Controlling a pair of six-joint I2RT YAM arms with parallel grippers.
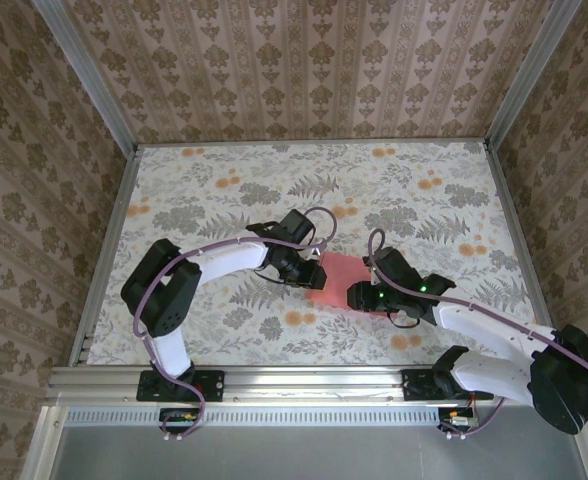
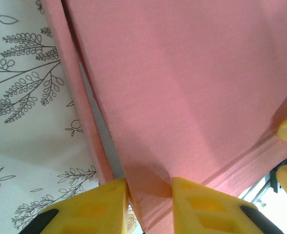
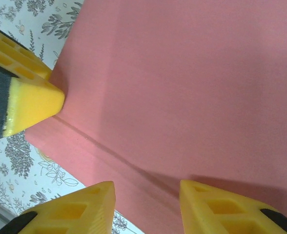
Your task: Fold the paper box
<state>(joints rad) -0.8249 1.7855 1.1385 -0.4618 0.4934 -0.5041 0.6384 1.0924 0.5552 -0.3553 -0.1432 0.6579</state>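
- Left pincer [image 2: 149, 187]: its yellow, honeycomb-moulded fingertips [image 2: 109, 204] stand a little apart at the box's edge, so I read it as part open, not nipped shut on the card. Just outside its left finger a seam [image 2: 102, 146] gapes, showing a grey-white sliver of the card's reverse.
- The paper box [image 1: 336, 276] lies on the desk [image 1: 224, 190] between the two pincers and up against both. Ahead of the left pincer spreads its broad salmon-pink panel, matte and faintly fibrous, with straight scored creases.
- Handling, as a judgement: thin card, very light, and stiff only along its creases. It will likely buckle under a hard squeeze and slide readily on the desk's smooth floral-printed top. It is best taken at a folded edge or narrow side strip near a corner, not mid-panel.
- Right pincer [image 3: 146, 187]: its fingers stand apart astride the box's narrow side strip near a corner. Whether they clamp it I cannot tell. Up and to its left, a fingertip of the left pincer touches the box's edge near that corner.
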